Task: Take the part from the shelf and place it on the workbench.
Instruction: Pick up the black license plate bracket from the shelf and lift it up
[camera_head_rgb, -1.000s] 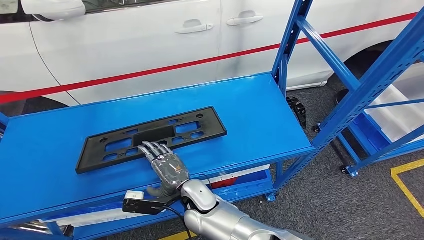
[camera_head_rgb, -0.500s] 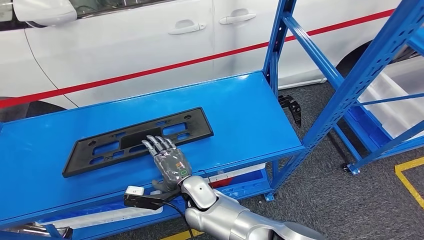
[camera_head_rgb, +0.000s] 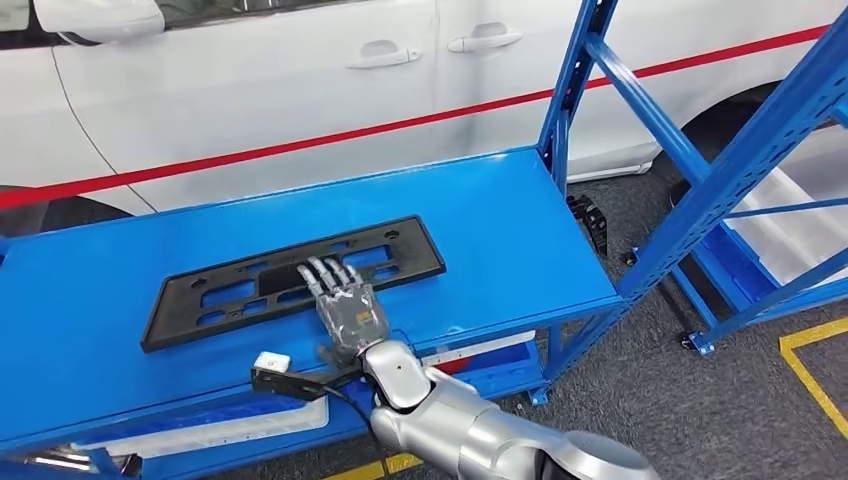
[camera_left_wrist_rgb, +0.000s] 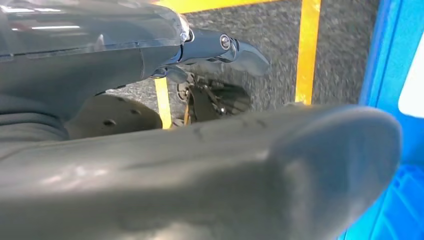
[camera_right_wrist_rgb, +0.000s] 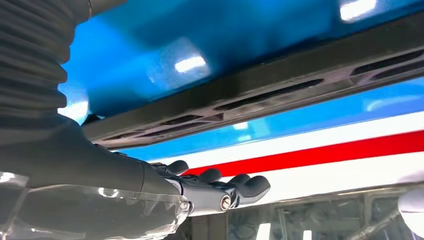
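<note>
Part lying flat on the worktop
Your right robot hand (camera_head_rgb: 345, 310) is hovering released, fingers spread, over the part's (camera_head_rgb: 290, 279) near edge on the worktop (camera_head_rgb: 500, 210).

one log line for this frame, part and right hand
part: black plate flat on blue shelf | right hand: fingers over near edge, grip unclear

Worktop (camera_head_rgb: 480, 215): blue painted metal, smooth, semi-gloss, with light reflections. Part (camera_head_rgb: 225, 290): black plastic, matt, moulded with slots. Right hand (camera_head_rgb: 345, 310): dark bare fingers, a clear glossy plastic cover on the back of the hand; silver metallic arm, polished. Left hand (camera_left_wrist_rgb: 215, 47): matt grey thumb, glossy dark fingers. Floor (camera_head_rgb: 660, 400): grey, rough, carpet-like. Car (camera_head_rgb: 300, 80): glossy white paint.
</note>
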